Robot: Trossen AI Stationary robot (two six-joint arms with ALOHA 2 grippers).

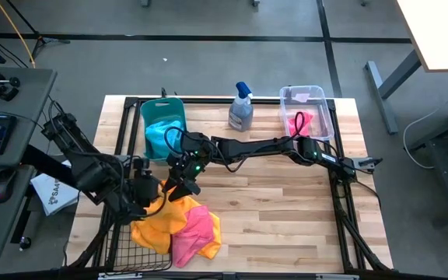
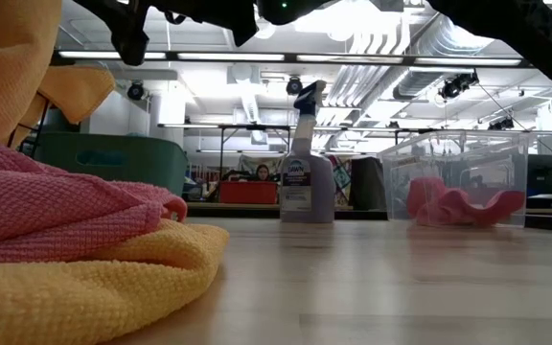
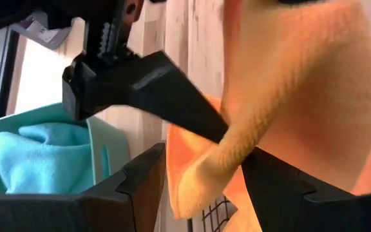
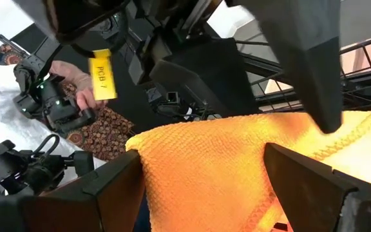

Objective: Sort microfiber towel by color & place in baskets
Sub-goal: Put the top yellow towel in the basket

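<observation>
My left pincer [image 1: 155, 189] is part open around the orange towel [image 1: 160, 222], with one edge up off the table [image 1: 286, 218] so it hangs over the wire basket [image 1: 134, 253]. My right pincer [image 1: 183, 173] sits just beside it with fingers spread around the same cloth, not gripping. A pink towel [image 1: 195, 231] lies below; blue fills the teal tub [image 1: 162, 124], pink the clear bin [image 1: 308, 113].

Yellow tag [image 4: 103, 77] on cable reads "PCB /"; spray bottle label [image 2: 296, 178] unreadable.

three baskets [image 1: 163, 124], four towels [image 1: 195, 229] (one orange-yellow), one spray bottle [image 1: 241, 109]
</observation>
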